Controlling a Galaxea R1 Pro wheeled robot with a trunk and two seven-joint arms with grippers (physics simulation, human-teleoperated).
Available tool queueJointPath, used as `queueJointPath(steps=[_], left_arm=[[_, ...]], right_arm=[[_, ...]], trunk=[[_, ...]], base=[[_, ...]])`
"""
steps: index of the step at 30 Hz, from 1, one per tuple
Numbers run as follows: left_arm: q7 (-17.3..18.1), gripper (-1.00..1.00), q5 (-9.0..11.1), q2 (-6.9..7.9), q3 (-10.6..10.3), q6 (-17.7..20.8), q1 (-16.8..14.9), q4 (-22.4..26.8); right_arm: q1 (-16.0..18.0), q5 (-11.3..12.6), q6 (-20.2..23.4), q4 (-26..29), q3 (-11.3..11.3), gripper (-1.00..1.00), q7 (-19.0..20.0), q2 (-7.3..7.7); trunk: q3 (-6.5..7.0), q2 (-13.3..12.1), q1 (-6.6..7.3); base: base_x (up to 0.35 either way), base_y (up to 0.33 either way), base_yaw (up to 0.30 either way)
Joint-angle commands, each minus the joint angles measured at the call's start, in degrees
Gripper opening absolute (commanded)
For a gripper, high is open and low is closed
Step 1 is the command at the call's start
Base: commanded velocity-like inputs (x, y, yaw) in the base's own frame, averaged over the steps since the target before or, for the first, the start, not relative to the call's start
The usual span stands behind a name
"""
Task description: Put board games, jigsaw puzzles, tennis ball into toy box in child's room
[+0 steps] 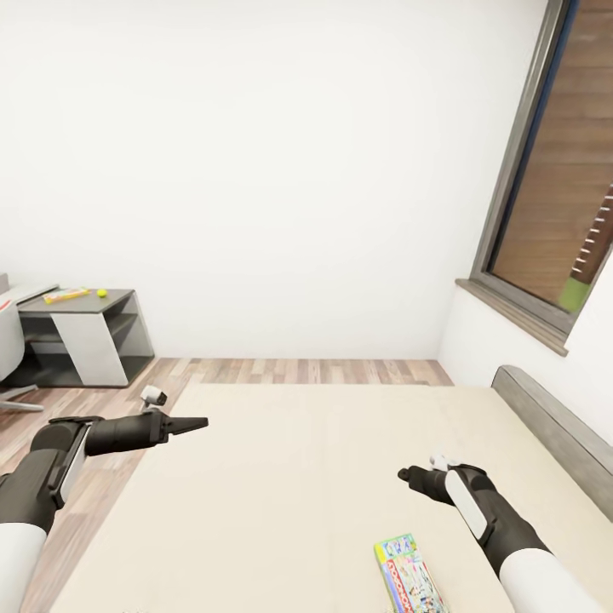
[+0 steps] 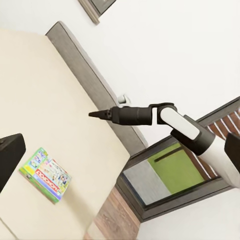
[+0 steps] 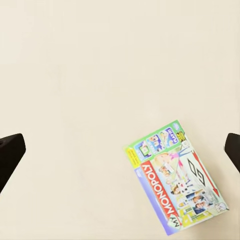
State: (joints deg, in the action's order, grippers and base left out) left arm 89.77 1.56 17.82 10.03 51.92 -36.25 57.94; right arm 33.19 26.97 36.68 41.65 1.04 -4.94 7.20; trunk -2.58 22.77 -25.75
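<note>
L arm comes in from the lower left of the head view, white upper sleeve, black forearm w/ a white panel, wrist about level, pointing twd the right. L hand (image 1: pixel 197 422) looks like a thin dark point, fingers wide apart, holding nothing. R arm enters from the lower right, white sleeve then black forearm w/ a white panel, angled up and leftward. R hand (image 1: pixel 407 475) is seen end-on there; in the R wrist view its two dark fingertips (image 3: pixel 10 152) sit far apart at opposite edges, nothing betw them. In the L wrist view the R arm stretches across, narrowing to its hand (image 2: pixel 94 114).
</note>
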Motion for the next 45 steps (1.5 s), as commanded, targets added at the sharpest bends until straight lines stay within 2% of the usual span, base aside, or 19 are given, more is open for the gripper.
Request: queueJointPath(steps=[1,14,24,37,45], left_arm=[[0.23,1.00,-0.02,0.02,-0.03,0.59,-0.05,-0.05],[0.23,1.00,-0.01,0.10,-0.03,0.32,0.21,-1.24],[0.23,1.00,0.02,-0.04,-0.12,-1.08,1.10,-2.49],[0.23,1.00,0.11,-0.15,-0.12,-1.37,1.27,-2.65],[0.12,1.00,0.15,-0.15,-0.10,-1.33,1.27,-2.58]], right_arm=[[0.04,0.46,0.20,0.10,0.27,1.00,-0.52,0.04],[0.03,-1.93,0.12,0.07,1.22,1.00,-0.55,-0.02],[0.03,-2.11,0.07,0.02,1.32,1.00,-0.51,0.32],[0.03,-2.18,-0.02,0.01,1.30,1.00,-0.58,-0.04],[0.03,-2.13,-0.03,0.07,1.20,1.00,-0.56,0.50]], trunk=[[-0.24,0.14,-0.04],[-1.46,0.14,-0.04],[-2.41,0.14,-0.04],[-3.64,0.14,-0.04],[-4.39,0.14,-0.04]], base=[[0.000,0.000,0.000],[0.000,0.000,0.000],[0.000,0.000,0.000],[0.000,0.000,0.000],[0.000,0.000,0.000]])
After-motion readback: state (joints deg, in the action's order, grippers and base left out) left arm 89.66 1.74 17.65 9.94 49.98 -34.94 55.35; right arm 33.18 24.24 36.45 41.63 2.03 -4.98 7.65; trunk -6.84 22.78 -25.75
